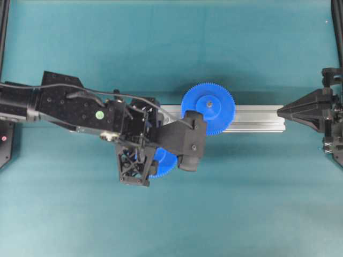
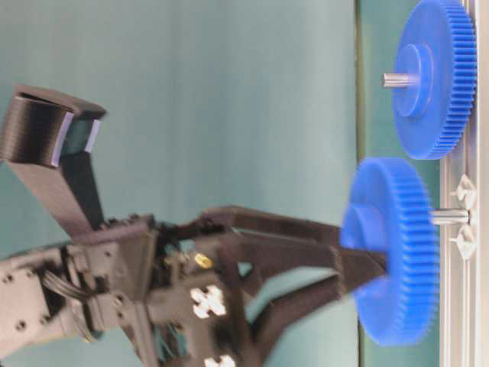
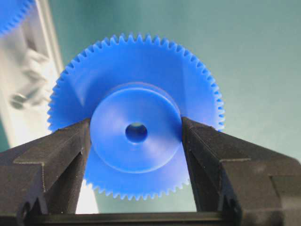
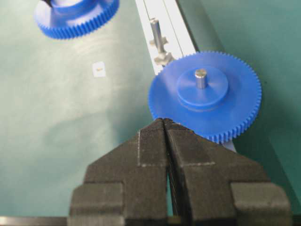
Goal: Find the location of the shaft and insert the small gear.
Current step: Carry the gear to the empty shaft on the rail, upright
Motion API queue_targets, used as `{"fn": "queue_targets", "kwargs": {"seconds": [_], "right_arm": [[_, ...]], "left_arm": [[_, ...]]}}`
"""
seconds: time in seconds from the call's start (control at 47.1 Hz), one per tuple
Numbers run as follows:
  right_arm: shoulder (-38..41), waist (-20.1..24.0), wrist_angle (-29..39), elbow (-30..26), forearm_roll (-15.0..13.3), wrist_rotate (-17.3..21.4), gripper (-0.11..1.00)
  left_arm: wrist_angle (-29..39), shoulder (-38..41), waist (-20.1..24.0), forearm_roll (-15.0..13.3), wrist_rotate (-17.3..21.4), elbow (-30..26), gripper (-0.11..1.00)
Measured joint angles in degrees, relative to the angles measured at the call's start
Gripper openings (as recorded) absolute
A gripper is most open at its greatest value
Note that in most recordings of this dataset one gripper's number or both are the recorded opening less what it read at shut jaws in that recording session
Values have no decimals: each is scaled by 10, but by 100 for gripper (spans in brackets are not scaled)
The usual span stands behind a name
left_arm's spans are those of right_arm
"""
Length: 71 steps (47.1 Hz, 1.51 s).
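My left gripper (image 3: 135, 127) is shut on the raised hub of the small gear (image 3: 136, 80), a blue toothed disc with a dark centre hole. From overhead, the small gear (image 1: 166, 165) hangs just in front of the aluminium rail (image 1: 257, 118), held by the left gripper (image 1: 159, 157). The shaft (image 4: 156, 34) is a short silvery stub standing bare on the rail, and the small gear (image 4: 77, 16) is off to its side. At table level the small gear (image 2: 390, 248) overlaps the shaft (image 2: 451, 216). My right gripper (image 4: 163, 120) is shut and holds nothing.
A wider blue gear (image 1: 208, 108) with a grey pin (image 4: 201, 77) sits on the rail right of the shaft. The right gripper (image 1: 286, 111) points at the rail's right end. A small white sticker (image 4: 99, 69) lies on the teal mat.
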Motion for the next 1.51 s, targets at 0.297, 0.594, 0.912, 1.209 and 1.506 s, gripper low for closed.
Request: {"fn": "queue_targets", "kwargs": {"seconds": [0.297, 0.594, 0.912, 1.209, 1.506], "right_arm": [[0, 0, 0, -1, 0, 0, 2], [-1, 1, 0, -1, 0, 0, 1], [-7, 0, 0, 0, 0, 0, 1], [-9, 0, 0, 0, -1, 0, 1], [-9, 0, 7, 1, 0, 0, 1]], "left_arm": [[26, 1, 27, 2, 29, -29, 64], [29, 1, 51, 2, 40, -41, 64], [28, 1, 60, 2, 52, -41, 64], [20, 15, 62, 2, 53, -41, 64], [6, 31, 75, 2, 53, -36, 64]]}}
